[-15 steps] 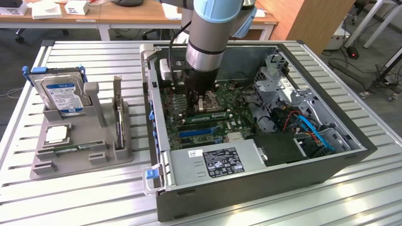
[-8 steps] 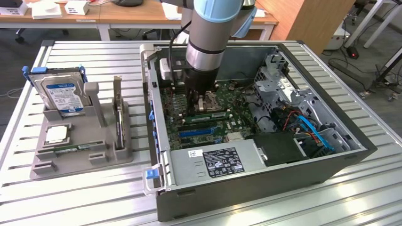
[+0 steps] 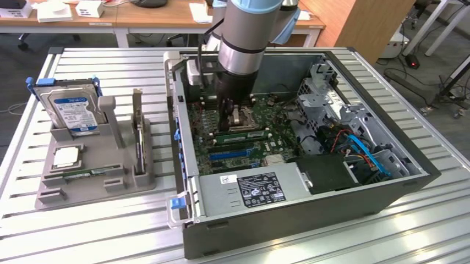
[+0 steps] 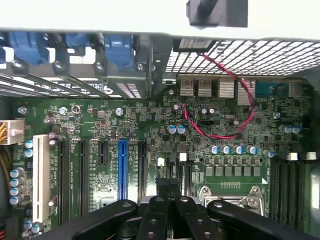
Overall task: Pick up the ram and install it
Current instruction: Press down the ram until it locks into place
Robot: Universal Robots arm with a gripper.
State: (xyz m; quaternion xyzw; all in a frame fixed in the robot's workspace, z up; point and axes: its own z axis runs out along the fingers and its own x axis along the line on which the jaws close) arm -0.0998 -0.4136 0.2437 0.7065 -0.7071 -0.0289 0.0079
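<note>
Closed hand (image 3: 229, 113) over motherboard (image 3: 242, 137), drive's blue-white label (image 3: 74, 113) unreadable

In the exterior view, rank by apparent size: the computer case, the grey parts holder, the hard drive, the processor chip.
Largest to smallest, as they look:
1. Computer case
2. Grey parts holder
3. Hard drive
4. Processor chip
No two look alike.

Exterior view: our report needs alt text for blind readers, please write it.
A robot arm reaches into an open computer case, its shut gripper low over the motherboard. On the exterior view's left, a grey holder carries a hard drive.
</note>
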